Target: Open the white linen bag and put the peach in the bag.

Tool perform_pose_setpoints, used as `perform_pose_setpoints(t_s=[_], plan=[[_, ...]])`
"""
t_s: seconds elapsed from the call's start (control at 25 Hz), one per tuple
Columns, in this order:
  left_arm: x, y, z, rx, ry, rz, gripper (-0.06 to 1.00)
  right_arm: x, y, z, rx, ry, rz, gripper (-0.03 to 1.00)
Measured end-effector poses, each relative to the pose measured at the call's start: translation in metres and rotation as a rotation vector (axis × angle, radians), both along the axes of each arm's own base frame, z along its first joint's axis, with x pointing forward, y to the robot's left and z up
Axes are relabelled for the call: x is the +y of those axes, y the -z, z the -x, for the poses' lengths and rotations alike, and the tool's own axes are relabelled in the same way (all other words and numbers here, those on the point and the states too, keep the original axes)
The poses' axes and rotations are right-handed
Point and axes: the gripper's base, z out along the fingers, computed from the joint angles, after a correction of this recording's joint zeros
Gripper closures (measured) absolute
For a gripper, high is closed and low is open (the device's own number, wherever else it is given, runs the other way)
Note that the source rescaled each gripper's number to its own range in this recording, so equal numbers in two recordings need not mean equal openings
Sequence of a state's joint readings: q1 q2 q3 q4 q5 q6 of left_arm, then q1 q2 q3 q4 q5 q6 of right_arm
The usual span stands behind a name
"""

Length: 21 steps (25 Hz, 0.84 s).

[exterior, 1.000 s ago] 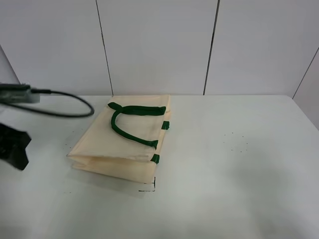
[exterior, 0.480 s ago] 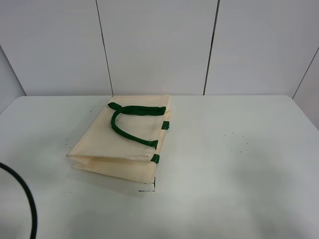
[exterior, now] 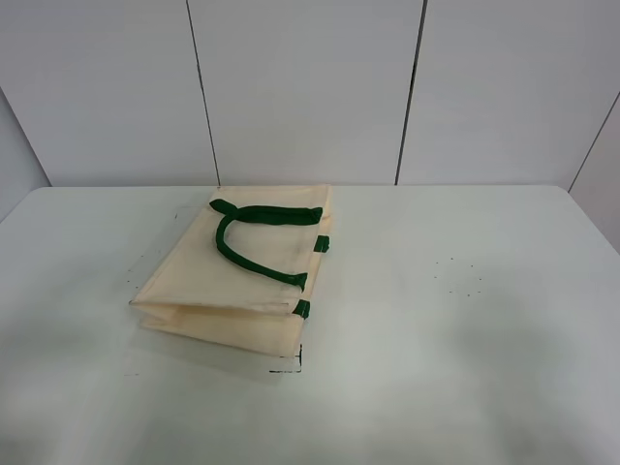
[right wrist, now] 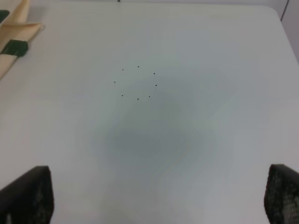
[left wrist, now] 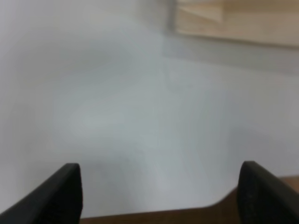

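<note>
Bag (exterior: pixel 237 276) lay flat and closed on the table (exterior: pixel 465 320), handles on top, well ahead of the left gripper (left wrist: pixel 159 196), jaws wide and empty; right gripper (right wrist: pixel 159 196) was also wide, over bare table with the bag off to one side. No peach was visible (likely off-frame), so the risk was pinching both cloth layers and lifting the bag shut; nothing blocked either approach.

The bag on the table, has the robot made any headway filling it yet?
Nothing looks done. The white linen bag lies folded flat on the table, its green handles resting on top. No peach shows in any view. The left tool and right tool are open and empty. Opening and filling are both left.
</note>
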<state>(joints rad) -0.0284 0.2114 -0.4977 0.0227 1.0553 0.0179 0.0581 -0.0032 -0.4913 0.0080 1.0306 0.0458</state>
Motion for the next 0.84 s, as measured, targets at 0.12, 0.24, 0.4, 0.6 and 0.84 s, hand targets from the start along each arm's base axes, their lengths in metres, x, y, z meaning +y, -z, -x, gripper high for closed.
perform_pose_setpoints(t_s=[0.12, 0.24, 0.4, 0.6, 0.84], plan=[[0.001, 0.0, 0.006, -0.035, -0.047, -0.001, 0.04, 0.0, 0.0, 0.0, 0.0, 0.0, 0.0, -0.03], [0.001, 0.0, 0.012, -0.079, -0.054, -0.001, 0.04, 0.0, 0.0, 0.0, 0.0, 0.0, 0.0, -0.03], [0.0, -0.001, 0.025, -0.169, -0.053, 0.0, 0.04, 0.0, 0.0, 0.0, 0.0, 0.0, 0.0, -0.03], [-0.001, 0.0, 0.031, -0.208, -0.048, 0.011, 0.04, 0.0, 0.0, 0.0, 0.0, 0.0, 0.0, -0.03], [-0.001, 0.0, 0.031, -0.208, -0.047, 0.012, 0.04, 0.0, 0.0, 0.0, 0.0, 0.0, 0.0, -0.03]])
